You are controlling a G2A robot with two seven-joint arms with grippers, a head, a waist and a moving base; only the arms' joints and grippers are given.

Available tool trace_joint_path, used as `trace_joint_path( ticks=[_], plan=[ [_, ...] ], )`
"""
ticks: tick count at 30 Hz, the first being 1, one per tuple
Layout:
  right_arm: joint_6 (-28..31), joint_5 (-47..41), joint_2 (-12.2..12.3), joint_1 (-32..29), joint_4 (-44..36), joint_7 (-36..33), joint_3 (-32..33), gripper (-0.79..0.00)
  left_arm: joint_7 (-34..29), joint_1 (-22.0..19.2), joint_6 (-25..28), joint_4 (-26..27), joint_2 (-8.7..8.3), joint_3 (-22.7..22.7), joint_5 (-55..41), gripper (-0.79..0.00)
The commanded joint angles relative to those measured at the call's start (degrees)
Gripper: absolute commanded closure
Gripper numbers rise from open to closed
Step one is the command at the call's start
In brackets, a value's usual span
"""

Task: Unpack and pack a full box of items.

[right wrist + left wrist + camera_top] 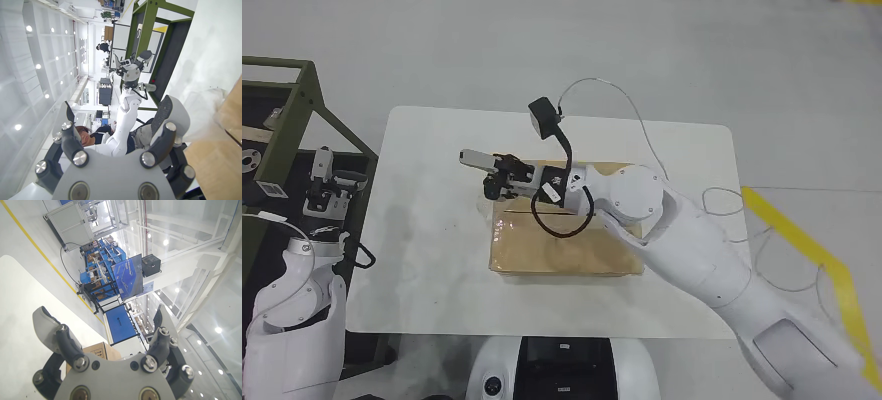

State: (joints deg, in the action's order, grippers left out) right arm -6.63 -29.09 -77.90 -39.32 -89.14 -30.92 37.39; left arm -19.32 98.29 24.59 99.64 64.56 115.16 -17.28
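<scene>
Right fingers (168, 111) gape wide, empty, at the box (562, 245) corner — left fingers (44, 318) likewise, beside the table (422, 280).

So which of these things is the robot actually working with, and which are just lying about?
For the job: cardboard box; white table under it; right hand, open, at the box; left hand, open.
Just lying about: green rack; yellow floor line.

Box (562, 235) sits centred on table (422, 260). My right claw (477, 172) is over its far-left corner. My left claw (327, 178) is beyond table's left edge, by rack (304, 90).
</scene>
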Motion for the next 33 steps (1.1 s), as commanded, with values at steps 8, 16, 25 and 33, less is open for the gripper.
trace_joint_path(
  ticks=[8,16,25,33],
  plan=[
    [-5.9,2.7,1.6,-5.7,-3.6,-2.3,4.1,-0.785,0.0,0.0,0.0,0.0,0.00,0.0,0.0,-0.785],
    [-9.4,6.1,3.0,-10.1,-7.6,-4.3,7.2,-0.785,0.0,0.0,0.0,0.0,0.00,0.0,0.0,-0.785],
    [-11.6,8.5,4.3,-14.9,-10.1,-5.4,10.8,-0.785,0.0,0.0,0.0,0.0,0.00,0.0,0.0,-0.785],
    [-12.1,9.1,4.9,-18.3,-10.0,-5.6,12.7,-0.785,0.0,0.0,0.0,0.0,0.00,0.0,0.0,-0.785]
  ],
)
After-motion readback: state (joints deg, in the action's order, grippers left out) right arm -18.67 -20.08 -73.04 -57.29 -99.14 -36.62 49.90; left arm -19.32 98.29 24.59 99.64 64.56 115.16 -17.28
